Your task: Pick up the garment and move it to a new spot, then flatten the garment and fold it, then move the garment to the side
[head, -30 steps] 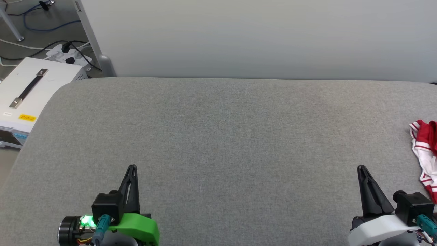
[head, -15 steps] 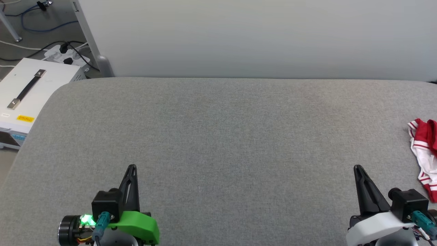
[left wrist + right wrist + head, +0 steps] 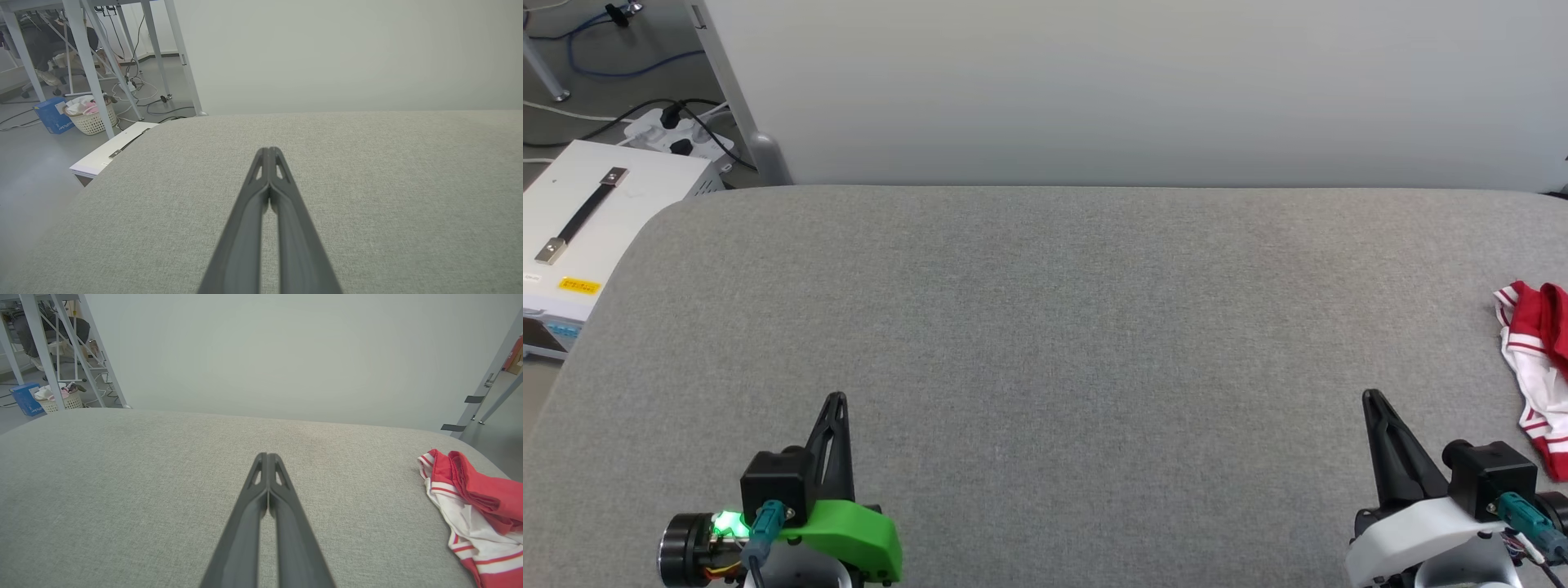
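Observation:
The garment (image 3: 1539, 367) is a crumpled red and white jersey with striped trim, lying at the far right edge of the grey padded table (image 3: 1045, 327). In the right wrist view the garment (image 3: 470, 510) lies to the right of my fingers, apart from them. My right gripper (image 3: 1370, 398) hovers near the table's front right, shut and holding nothing, left of the garment. Over the front left of the table my left gripper (image 3: 836, 399) is also shut and empty. Its fingertips touch in the left wrist view, left gripper (image 3: 268, 150); the right gripper (image 3: 267, 456) shows the same.
A white equipment case (image 3: 580, 237) with a black handle stands on the floor beyond the table's left corner, with a power strip and cables (image 3: 678, 131) behind it. A pale wall panel (image 3: 1135, 90) runs along the far edge. A laundry basket (image 3: 88, 118) sits under metal frames.
The head camera has shifted slightly, so the whole scene slides a little left. Both grippers stay shut and the garment lies where it was.

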{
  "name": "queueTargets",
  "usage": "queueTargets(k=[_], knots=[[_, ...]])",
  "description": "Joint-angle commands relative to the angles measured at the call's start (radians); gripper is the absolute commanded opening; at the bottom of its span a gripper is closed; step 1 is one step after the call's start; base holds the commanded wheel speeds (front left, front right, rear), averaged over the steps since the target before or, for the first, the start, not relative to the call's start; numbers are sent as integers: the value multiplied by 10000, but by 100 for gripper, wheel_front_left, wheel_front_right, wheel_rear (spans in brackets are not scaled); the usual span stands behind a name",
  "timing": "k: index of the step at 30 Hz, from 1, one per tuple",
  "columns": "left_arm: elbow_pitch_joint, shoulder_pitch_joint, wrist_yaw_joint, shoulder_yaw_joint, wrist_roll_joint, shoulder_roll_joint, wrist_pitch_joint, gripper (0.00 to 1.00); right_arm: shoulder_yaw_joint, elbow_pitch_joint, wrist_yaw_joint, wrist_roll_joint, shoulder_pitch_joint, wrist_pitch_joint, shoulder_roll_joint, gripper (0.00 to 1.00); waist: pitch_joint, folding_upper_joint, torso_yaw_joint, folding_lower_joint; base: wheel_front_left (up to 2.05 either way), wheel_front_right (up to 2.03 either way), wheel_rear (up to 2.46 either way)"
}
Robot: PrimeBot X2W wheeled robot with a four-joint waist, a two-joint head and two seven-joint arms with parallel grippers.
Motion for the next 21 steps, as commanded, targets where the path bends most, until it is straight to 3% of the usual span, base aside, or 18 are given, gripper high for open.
queueTargets(k=[1, 21], knots=[[-67, -194, -44, 53, 97, -37, 49, 0, 30, -11, -4, -113, -221, 51, 35, 0, 1, 0, -6, 0, 0, 0, 0], [-197, -265, -70, 196, 210, -103, 449, 0, 117, -14, -5, -372, -417, 453, 62, 0, 15, 0, -89, 0, 0, 0, 0]])
